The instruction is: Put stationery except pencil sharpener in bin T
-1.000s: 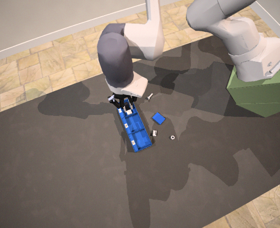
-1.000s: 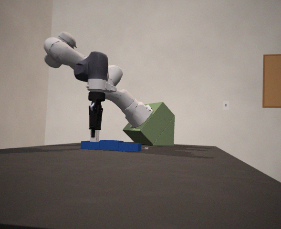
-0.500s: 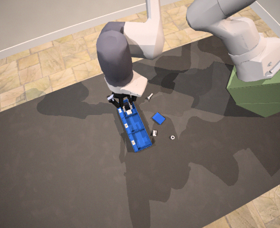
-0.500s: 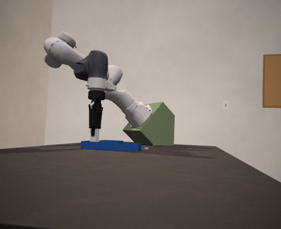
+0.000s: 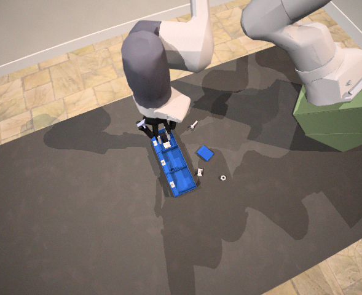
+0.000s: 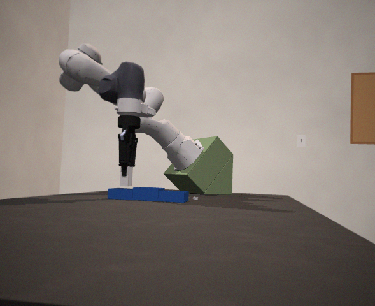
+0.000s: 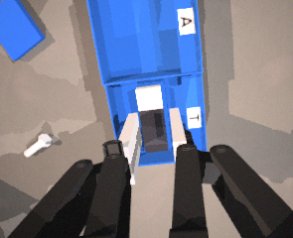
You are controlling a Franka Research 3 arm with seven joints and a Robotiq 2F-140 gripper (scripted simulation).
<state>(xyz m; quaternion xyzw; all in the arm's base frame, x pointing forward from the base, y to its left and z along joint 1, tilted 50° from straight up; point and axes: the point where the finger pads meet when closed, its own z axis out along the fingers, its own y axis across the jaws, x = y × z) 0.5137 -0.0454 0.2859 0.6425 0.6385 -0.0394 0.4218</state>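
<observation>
Release eraser (image 5: 166,144) (image 7: 153,130) fully inside T bin (image 5: 174,138) (image 6: 120,193) (image 7: 193,89), at lower centre of wrist view. With gripper (image 5: 164,138) (image 6: 126,185) (image 7: 155,125) fingers slightly apart, clamped on nothing, rise straight and slowly, without touching of walls, then withdraw.

From my remote station I saw plain beige-grey plaster walls (image 6: 230,65) meeting at a corner, with an orange-brown framed rectangular board (image 6: 372,108) and a small white wall plate (image 6: 300,140) on one. Pale baseboard (image 5: 88,38) edged the yellowish stone-tile floor (image 5: 64,76) around a dark grey-brown tabletop (image 5: 79,228) (image 6: 181,250), where light cast overlapping shadows.
</observation>
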